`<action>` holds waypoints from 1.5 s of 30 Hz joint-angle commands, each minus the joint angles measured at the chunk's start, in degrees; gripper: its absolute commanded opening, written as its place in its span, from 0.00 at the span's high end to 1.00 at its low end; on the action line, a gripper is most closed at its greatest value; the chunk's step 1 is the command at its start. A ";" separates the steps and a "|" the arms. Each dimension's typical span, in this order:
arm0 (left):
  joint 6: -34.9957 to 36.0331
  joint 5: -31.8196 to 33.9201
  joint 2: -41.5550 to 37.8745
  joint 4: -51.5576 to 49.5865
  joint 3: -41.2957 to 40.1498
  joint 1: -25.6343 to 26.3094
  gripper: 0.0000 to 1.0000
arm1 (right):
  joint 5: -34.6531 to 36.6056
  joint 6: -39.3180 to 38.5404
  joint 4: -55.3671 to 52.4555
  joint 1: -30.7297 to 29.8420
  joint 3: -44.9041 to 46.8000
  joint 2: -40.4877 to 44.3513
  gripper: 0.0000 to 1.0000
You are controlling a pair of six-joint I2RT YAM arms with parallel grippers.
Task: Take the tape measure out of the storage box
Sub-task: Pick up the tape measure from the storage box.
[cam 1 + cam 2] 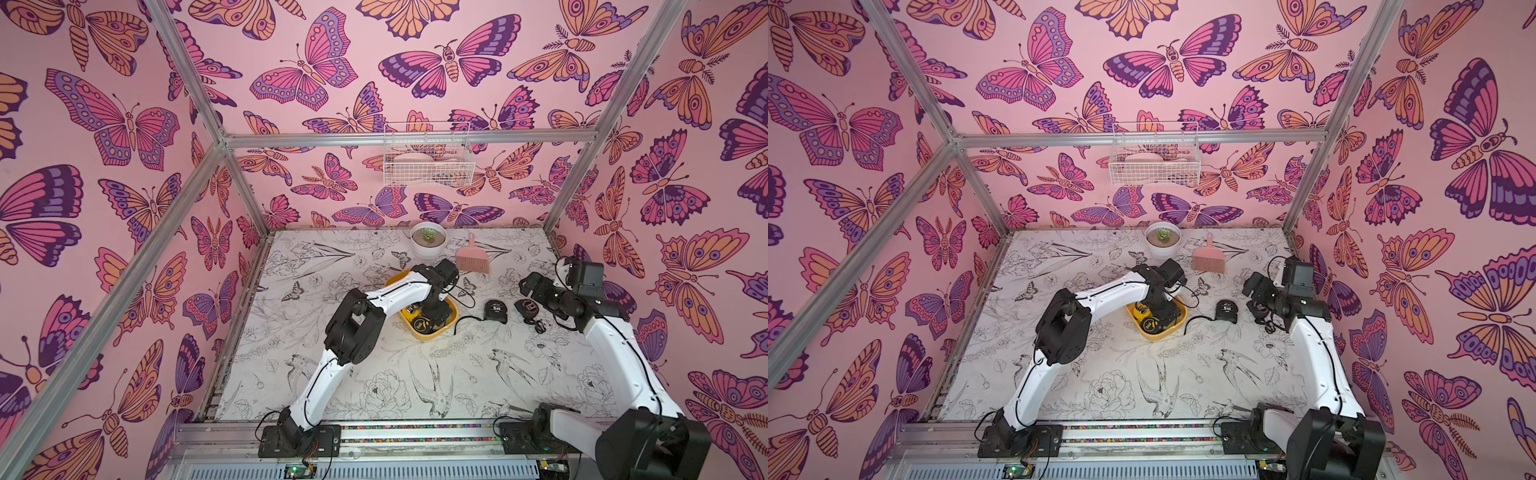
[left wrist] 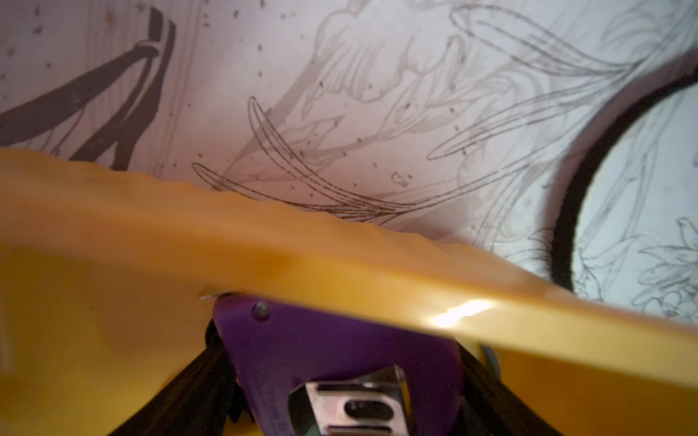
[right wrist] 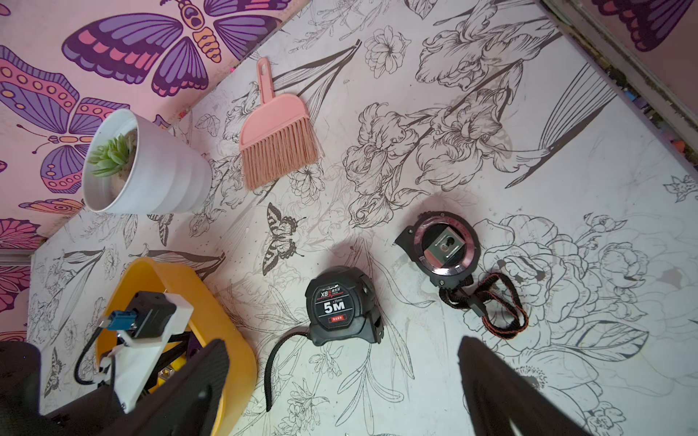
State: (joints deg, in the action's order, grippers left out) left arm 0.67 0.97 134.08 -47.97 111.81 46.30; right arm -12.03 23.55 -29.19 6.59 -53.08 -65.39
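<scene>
The mustard-yellow storage box sits mid-table. My left gripper reaches down into it. In the left wrist view its black fingers straddle a purple tape measure with a metal belt clip, just inside the box rim. A black-and-yellow tape measure also lies in the box. My right gripper hovers open and empty over the table right of the box. Below it lie a black "5M" tape measure and a round black one with a strap.
A white pot with a succulent and a pink hand brush stand behind the box near the back wall. A white wire basket hangs high on that wall. The left arm's cable loops over the table beside the box.
</scene>
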 commanded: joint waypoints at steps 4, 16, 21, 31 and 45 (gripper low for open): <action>-1.19 1.83 1.49 0.10 1.29 -0.21 0.21 | -0.46 -0.28 -0.43 -0.96 0.76 1.08 0.01; -1.11 1.45 -5.31 3.51 -3.04 -1.46 0.64 | -16.97 1.82 6.43 -1.10 5.53 -1.43 0.01; 0.14 -1.26 -11.68 4.97 -6.13 -2.08 0.66 | -23.74 3.93 12.27 -2.98 8.39 -5.33 0.00; 2.21 -13.13 -23.44 10.97 -16.80 -4.02 0.67 | -29.56 2.40 14.40 -12.86 2.01 -18.24 0.01; 3.30 -21.80 -28.89 14.04 -21.96 -4.86 0.69 | -37.57 9.31 25.89 -21.57 -3.44 -26.67 0.07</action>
State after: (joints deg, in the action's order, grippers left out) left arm 3.03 -18.57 108.44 -36.29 90.70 42.15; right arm -46.37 30.76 -6.13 -14.26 -55.42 -91.68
